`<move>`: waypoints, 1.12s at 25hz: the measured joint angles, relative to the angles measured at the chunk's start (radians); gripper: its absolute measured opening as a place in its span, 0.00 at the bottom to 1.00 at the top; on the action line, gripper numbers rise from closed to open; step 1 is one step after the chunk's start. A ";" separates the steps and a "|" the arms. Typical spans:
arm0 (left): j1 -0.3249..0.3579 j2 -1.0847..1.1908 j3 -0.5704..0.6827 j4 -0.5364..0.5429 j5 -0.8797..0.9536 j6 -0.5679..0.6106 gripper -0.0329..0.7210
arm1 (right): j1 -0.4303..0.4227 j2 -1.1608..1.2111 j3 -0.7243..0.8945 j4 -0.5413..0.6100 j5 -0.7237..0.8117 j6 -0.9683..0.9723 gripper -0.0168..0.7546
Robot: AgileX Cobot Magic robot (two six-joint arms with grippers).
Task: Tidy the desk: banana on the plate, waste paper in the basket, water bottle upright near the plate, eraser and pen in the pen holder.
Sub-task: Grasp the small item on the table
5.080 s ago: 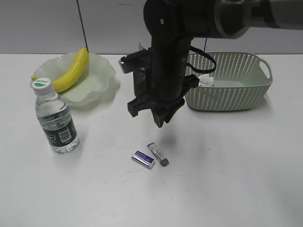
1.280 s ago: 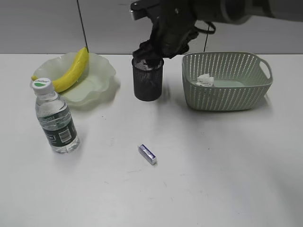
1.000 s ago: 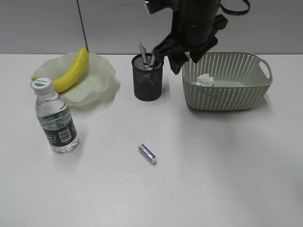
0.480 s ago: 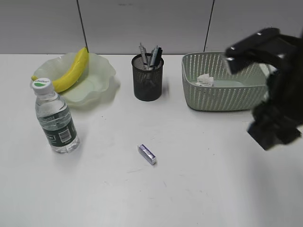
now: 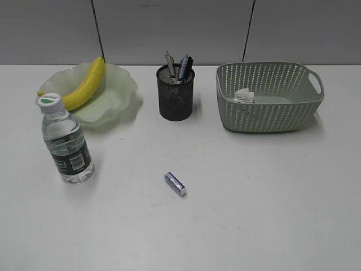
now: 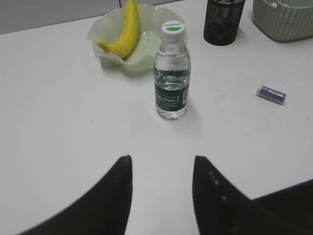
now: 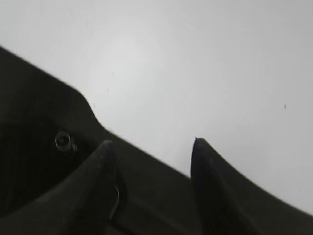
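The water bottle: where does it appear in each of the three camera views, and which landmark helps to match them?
Exterior view: the water bottle stands upright at the left, in front of the plate.
Left wrist view: it stands upright near the centre, in front of the plate.
Right wrist view: not in it; only bare desk shows.
Shared landmark: the banana on the plate.

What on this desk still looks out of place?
Only the eraser: it lies loose mid-desk, not in the pen holder. The banana, paper and bottle look sorted.
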 joint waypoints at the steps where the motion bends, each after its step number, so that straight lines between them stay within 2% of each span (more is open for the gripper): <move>1: 0.000 0.002 0.000 -0.001 0.000 0.000 0.45 | 0.000 -0.066 0.005 0.006 -0.021 0.000 0.54; 5: 0.000 0.041 0.000 -0.016 -0.001 0.000 0.45 | 0.000 -0.343 0.017 0.007 -0.046 0.000 0.54; 7: 0.000 0.097 -0.004 -0.056 -0.009 0.000 0.45 | 0.000 -0.460 0.020 0.007 -0.046 0.000 0.54; 15: -0.001 0.515 -0.055 -0.438 -0.224 0.000 0.45 | 0.000 -0.537 0.025 -0.002 -0.046 0.005 0.54; 18: -0.014 0.727 -0.084 -0.536 -0.252 0.000 0.45 | 0.000 -0.537 0.025 -0.003 -0.046 0.005 0.54; 21: -0.071 0.912 -0.116 -0.581 -0.278 0.000 0.45 | 0.000 -0.537 0.025 -0.003 -0.046 0.005 0.54; 24: -0.182 1.046 -0.148 -0.602 -0.343 -0.018 0.45 | 0.000 -0.538 0.025 -0.004 -0.046 0.005 0.54; 28: -0.325 1.231 -0.212 -0.610 -0.472 -0.109 0.45 | 0.000 -0.538 0.025 -0.004 -0.046 0.006 0.54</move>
